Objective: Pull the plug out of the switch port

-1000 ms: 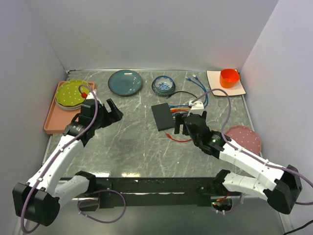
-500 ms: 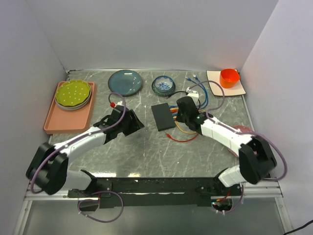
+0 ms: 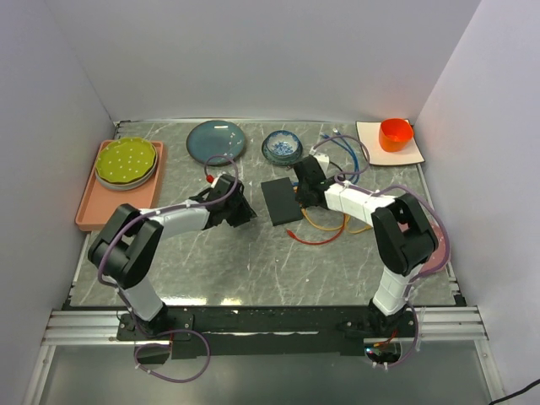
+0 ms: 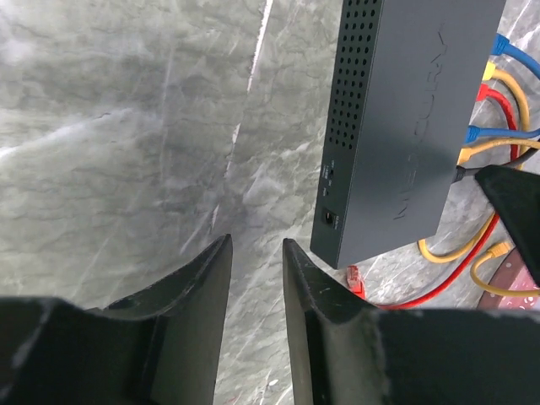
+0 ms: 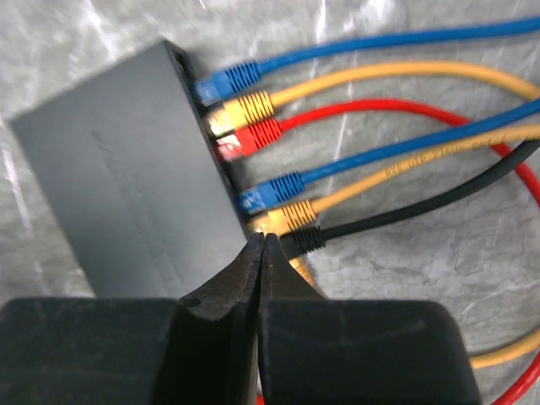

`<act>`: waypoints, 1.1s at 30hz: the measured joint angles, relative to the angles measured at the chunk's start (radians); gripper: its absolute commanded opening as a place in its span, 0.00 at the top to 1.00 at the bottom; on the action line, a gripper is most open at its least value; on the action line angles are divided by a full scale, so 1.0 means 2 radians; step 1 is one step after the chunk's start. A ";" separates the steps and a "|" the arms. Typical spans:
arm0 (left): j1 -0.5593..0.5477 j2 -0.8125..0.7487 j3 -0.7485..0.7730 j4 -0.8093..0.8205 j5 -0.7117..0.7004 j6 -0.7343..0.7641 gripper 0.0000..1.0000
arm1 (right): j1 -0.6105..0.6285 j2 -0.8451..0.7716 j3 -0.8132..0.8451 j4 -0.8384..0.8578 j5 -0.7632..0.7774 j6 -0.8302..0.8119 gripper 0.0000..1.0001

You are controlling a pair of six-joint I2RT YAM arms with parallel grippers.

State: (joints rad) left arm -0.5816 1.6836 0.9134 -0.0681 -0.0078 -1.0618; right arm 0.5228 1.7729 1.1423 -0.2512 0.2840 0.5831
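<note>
- The matte-black flat rectangular switch (image 3: 278,201) lies flat on the grey marble-patterned table (image 3: 253,270). It sits near the middle, slightly toward the far edge.
- The socket edge of the switch faces the right edge of the table. Six plugs (image 5: 253,133) are seated in it, in the order blue, yellow, red, blue, yellow, black.
- The cables from these plugs run toward the right side of the table. The red cable (image 3: 316,240) loops toward the near edge.
- A loose red connector (image 4: 355,279) lies on the table just beside one corner of the switch.
- The left gripper (image 4: 256,253) hangs over bare table on the left side of the switch, apart from it. Its fingers (image 4: 207,278) stand a narrow gap apart with nothing between them.
- The right gripper (image 5: 259,253) sits at the socket edge, just beside the yellow plug and the black plug at the end of the row. Its jaws are pressed fully together, and no plug or cable is visible between them.
- A green dotted plate (image 3: 126,161) rests on a pink rectangular tray (image 3: 93,215) at the left edge.
- A blue-grey round plate (image 3: 216,141) and a small blue patterned bowl (image 3: 282,146) stand along the far edge.
- An orange cup (image 3: 396,133) stands on a white square plate (image 3: 411,155) at the far right corner.
</note>
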 measured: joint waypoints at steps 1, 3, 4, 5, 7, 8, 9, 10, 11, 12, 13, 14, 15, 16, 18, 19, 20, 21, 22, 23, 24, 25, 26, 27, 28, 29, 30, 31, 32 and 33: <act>-0.001 0.004 0.003 -0.001 0.000 0.000 0.64 | 0.000 0.003 0.000 -0.003 -0.002 0.000 1.00; -0.002 0.008 0.008 -0.002 0.000 0.000 0.64 | 0.000 0.005 0.000 -0.007 -0.004 0.000 1.00; -0.003 0.010 0.010 -0.002 0.000 0.000 0.65 | 0.000 0.005 0.000 -0.008 -0.004 0.000 1.00; -0.003 0.012 0.013 -0.002 0.000 0.001 0.65 | 0.000 0.006 0.000 -0.008 -0.004 0.000 1.00; -0.004 0.017 0.018 -0.001 0.002 0.001 0.65 | 0.000 0.009 0.000 -0.008 -0.005 0.000 1.00; -0.004 0.020 0.019 0.002 0.004 0.001 0.65 | 0.000 0.012 0.000 -0.008 -0.006 0.000 1.00; -0.004 0.024 0.019 0.002 0.005 0.001 0.65 | 0.000 0.017 0.000 -0.008 -0.007 0.000 1.00; -0.004 0.026 0.019 0.002 0.006 0.001 0.66 | 0.000 0.021 0.000 -0.008 -0.009 0.000 1.00; -0.005 0.029 0.019 0.002 0.006 0.001 0.66 | 0.000 0.025 0.000 -0.007 -0.010 0.000 1.00; -0.006 0.033 0.019 0.002 0.007 0.000 0.66 | 0.000 0.028 0.000 -0.004 -0.011 0.000 1.00; -0.007 0.037 0.019 0.002 0.008 0.000 0.67 | 0.000 0.028 0.000 -0.003 -0.012 0.000 1.00; -0.008 0.040 0.019 0.002 0.010 0.000 0.70 | 0.000 0.028 0.000 -0.002 -0.014 0.000 1.00; -0.008 0.044 0.019 0.002 0.011 0.000 0.71 | 0.000 0.028 -0.001 -0.001 -0.016 0.000 1.00; -0.009 0.046 0.019 0.005 0.015 0.000 0.71 | 0.000 0.028 -0.002 0.000 -0.018 0.000 1.00; -0.011 0.047 0.019 0.009 0.019 -0.001 0.72 | 0.000 0.028 -0.004 0.005 -0.021 0.000 1.00; -0.012 0.048 0.019 0.009 0.019 -0.001 0.72 | 0.001 0.027 -0.007 0.010 -0.021 0.000 1.00; -0.013 0.048 0.019 0.009 0.019 -0.001 0.72 | 0.002 0.025 -0.011 0.015 -0.022 0.002 1.00; -0.015 0.048 0.019 0.009 0.019 -0.001 0.72 | 0.004 0.021 -0.018 0.022 -0.022 0.003 1.00; -0.016 0.048 0.019 0.009 0.019 -0.001 0.71 | 0.007 0.018 -0.024 0.029 -0.021 0.005 1.00; -0.017 0.048 0.019 0.009 0.019 -0.001 0.71 | 0.012 0.015 -0.029 0.033 -0.022 0.008 1.00; -0.017 0.048 0.019 0.009 0.019 -0.001 0.71 | 0.018 0.013 -0.032 0.035 -0.022 0.011 1.00; -0.017 0.047 0.019 0.009 0.019 -0.001 0.70 | 0.024 0.012 -0.034 0.036 -0.021 0.013 1.00; -0.018 0.046 0.017 0.010 0.019 -0.001 0.69 | 0.034 0.012 -0.034 0.036 -0.022 0.017 1.00; -0.018 0.043 0.015 0.005 0.016 0.001 0.68 | 0.044 0.012 -0.034 0.036 -0.017 0.018 1.00; -0.016 0.037 0.011 -0.001 0.014 0.001 0.64 | 0.052 0.012 -0.034 0.034 -0.013 0.020 1.00; -0.014 0.030 0.008 -0.010 0.009 0.001 0.62 | 0.058 0.012 -0.034 0.033 -0.011 0.022 1.00; -0.014 0.024 0.005 -0.019 0.004 0.002 0.61 | 0.067 0.012 -0.033 0.031 -0.006 0.025 1.00; -0.013 0.016 0.002 -0.032 -0.002 0.003 0.56 | 0.075 0.012 -0.032 0.028 -0.001 0.028 1.00; -0.013 0.010 0.001 -0.044 -0.009 0.003 0.54 | 0.081 0.012 -0.031 0.025 0.002 0.033 1.00; -0.013 0.001 -0.001 -0.061 -0.021 0.003 0.53 | 0.091 0.012 -0.031 0.023 0.003 0.036 1.00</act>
State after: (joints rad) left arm -0.6071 1.6859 0.9119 -0.1898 -0.0498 -1.0557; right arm 0.7040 1.7962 1.0809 -0.2054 0.2905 0.6559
